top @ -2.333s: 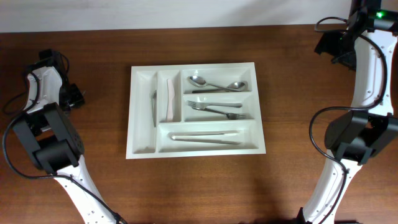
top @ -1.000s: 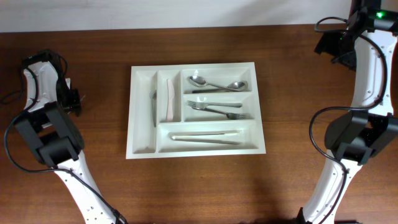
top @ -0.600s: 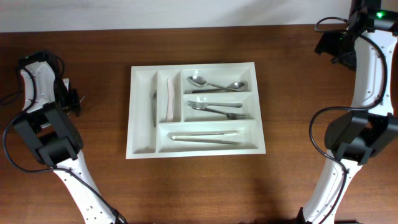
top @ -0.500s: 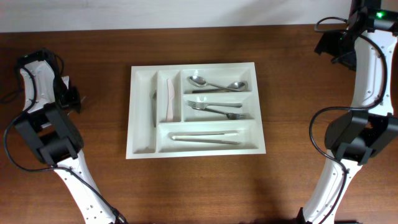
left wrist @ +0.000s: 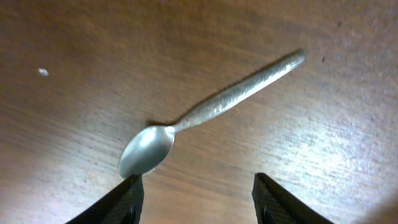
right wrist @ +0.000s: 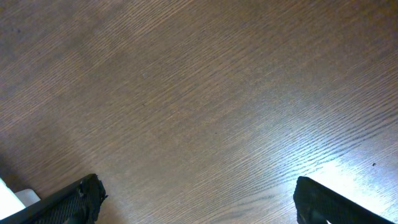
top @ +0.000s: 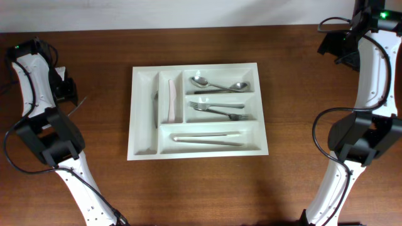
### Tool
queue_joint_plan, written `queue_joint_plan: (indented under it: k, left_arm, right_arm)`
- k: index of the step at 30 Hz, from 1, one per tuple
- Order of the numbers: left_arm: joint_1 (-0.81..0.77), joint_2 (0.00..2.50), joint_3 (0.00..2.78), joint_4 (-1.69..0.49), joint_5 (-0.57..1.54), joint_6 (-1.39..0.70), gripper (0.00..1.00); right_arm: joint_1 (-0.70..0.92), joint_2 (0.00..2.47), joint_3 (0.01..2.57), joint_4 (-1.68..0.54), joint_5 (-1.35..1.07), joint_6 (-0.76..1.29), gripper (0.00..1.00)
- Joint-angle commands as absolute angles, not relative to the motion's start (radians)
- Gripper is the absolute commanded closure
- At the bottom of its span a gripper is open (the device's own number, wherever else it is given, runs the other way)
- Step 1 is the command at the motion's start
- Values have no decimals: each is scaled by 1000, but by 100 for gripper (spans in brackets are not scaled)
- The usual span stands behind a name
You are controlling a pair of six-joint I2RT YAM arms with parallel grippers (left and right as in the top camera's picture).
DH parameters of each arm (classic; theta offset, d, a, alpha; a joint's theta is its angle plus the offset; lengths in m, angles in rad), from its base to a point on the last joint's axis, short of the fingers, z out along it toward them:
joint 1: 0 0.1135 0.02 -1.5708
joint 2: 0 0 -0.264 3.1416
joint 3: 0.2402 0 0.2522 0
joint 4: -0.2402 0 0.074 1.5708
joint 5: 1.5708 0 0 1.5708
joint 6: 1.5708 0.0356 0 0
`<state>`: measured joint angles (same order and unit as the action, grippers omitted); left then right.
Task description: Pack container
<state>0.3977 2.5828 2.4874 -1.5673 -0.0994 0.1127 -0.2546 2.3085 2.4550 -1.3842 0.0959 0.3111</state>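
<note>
The container (top: 196, 66) is a white compartment tray in the middle of the table, holding spoons (top: 217, 84), forks (top: 220, 110) and other long utensils. A loose metal spoon (left wrist: 205, 112) lies on the bare wood at the far left, seen faintly from overhead as a thin spoon (top: 76, 105). My left gripper (left wrist: 196, 186) hovers open just above it, the spoon's bowl near its left finger and nothing between the fingers. From overhead the left gripper (top: 63, 91) is left of the tray. My right gripper (right wrist: 198, 186) is open over bare wood; overhead it is the right gripper (top: 336, 47) at the far right corner.
The wooden table (top: 201, 188) ends at a white strip along its far edge (top: 188, 12). Both arms' bases and cables stand at the left and right sides near the front.
My left arm has risen a little and turned, and the spoon now shows on the wood beside it. The right arm and the tray have not moved.
</note>
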Motion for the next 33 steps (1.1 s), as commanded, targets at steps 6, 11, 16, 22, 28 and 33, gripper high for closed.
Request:
queue_joint_plan:
  k: [6,11,16,22,28,33]
  left_arm:
    - [514,2590,2502,-1574,260,118,41]
    - [633,2590,2502,-1559,475,132,41]
    - [711,2590,2502,-1557,612,177,41]
    - [689,2592,2501,-1541,644,191,41]
    - [688,2594,2422,-1467,640,50,41]
    - [692,2593,2307,-1408,603,-6,42]
  right_arm:
    - [-249,2283,2455,-1384,98,316,1]
    - [-249,2283,2455,-1384,98,316,1]
    - [-249,2283,2455,-1384,98,316,1]
    - [-249,2283,2455,-1384,98,316,1]
    - [-249,2283,2455,-1384,98,316,1]
    - [-249,2283,2455,-1384,98,316,1]
